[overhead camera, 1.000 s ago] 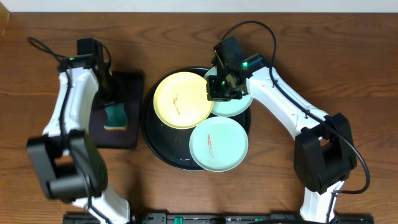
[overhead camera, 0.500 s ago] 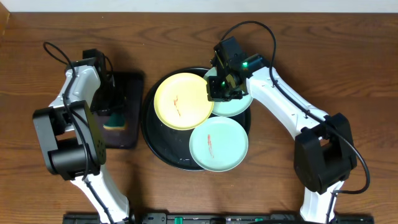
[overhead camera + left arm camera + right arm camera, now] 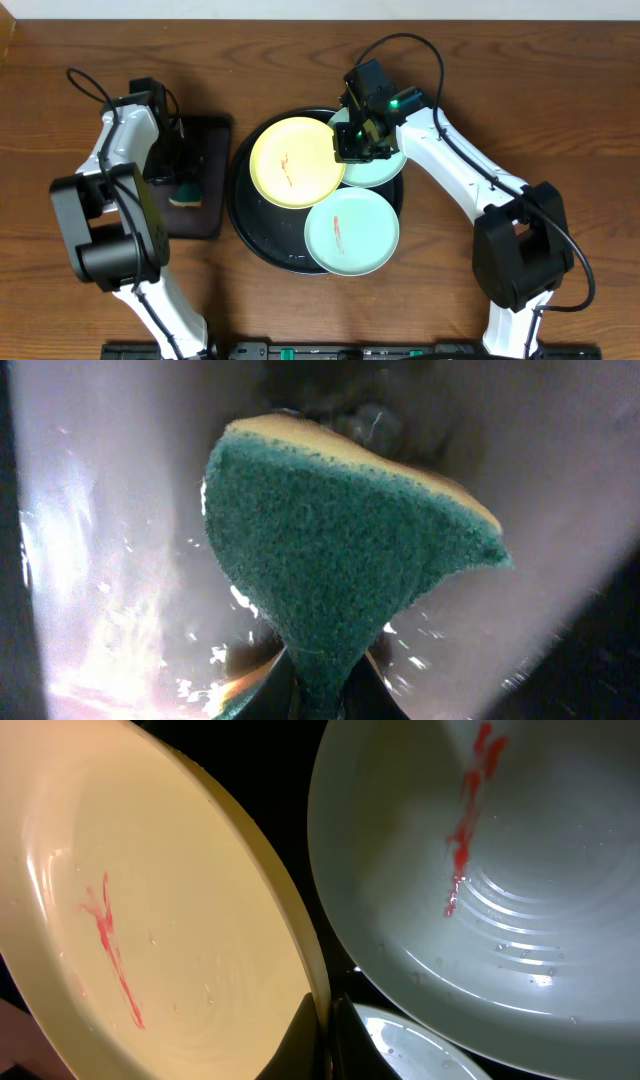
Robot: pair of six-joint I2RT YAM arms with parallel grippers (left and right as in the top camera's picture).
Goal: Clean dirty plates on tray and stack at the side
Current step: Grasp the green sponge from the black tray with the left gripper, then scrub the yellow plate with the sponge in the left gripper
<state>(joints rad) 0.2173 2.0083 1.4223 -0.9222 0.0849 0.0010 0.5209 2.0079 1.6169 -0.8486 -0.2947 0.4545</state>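
Overhead: The round tray (image 3: 238,212) sits mid-table on the brown wooden table (image 3: 560,120) and carries all three plates. The yellow plate (image 3: 292,163) is at the rear left and lies inside the rim there. The rear blue-green plate (image 3: 384,170) is partly under it, and the front blue-green plate (image 3: 350,233) is nearest the arm bases. The plates are round, so I log no long axis; the red streaks on the yellow and front plates run roughly front to back. The right gripper (image 3: 353,146) is at the yellow plate's right edge. The left gripper (image 3: 177,175) is over the rectangular tray (image 3: 205,205), at the sponge (image 3: 185,192).

Left wrist: The sponge is green face toward the lens, yellow layer on top, and is pinched at its narrow lower end between clenched fingers.

Right wrist: The fingers are clamped on the yellow plate's rim. That plate looks tilted, its rim above the other two.
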